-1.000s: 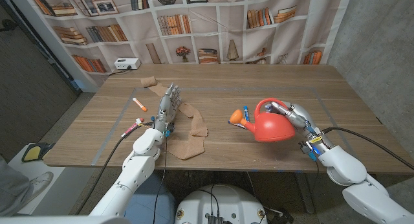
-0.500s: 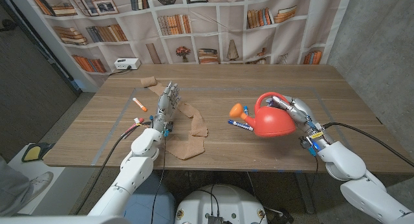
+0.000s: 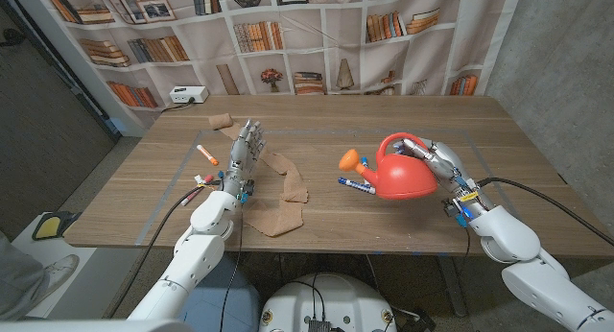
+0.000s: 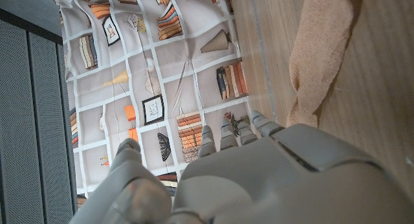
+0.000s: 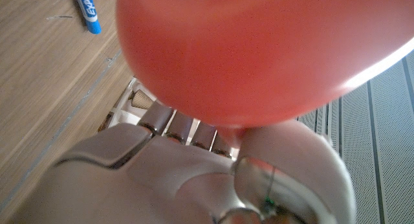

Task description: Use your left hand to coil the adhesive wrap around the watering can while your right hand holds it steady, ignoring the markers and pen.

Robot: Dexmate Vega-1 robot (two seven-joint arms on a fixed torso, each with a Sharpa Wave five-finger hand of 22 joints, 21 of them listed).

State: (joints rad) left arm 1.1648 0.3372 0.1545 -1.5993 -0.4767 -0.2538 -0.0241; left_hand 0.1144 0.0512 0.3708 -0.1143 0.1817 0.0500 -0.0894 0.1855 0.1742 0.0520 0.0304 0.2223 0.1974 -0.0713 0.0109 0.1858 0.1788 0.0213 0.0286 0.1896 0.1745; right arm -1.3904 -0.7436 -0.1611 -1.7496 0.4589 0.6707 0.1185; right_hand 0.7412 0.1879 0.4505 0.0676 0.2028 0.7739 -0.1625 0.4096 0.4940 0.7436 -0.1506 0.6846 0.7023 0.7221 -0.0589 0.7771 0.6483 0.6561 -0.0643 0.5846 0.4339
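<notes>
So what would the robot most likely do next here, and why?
Probably lower the left hand onto the wrap and grip it. The right hand already holds the red can, while the left hand is open above the table with the tan strip lying loose beside it, not yet picked up.

Bare wood between adhesive wrap (image 3: 273, 183) and watering can (image 3: 399, 173), blue marker (image 3: 355, 185) intruding
</notes>
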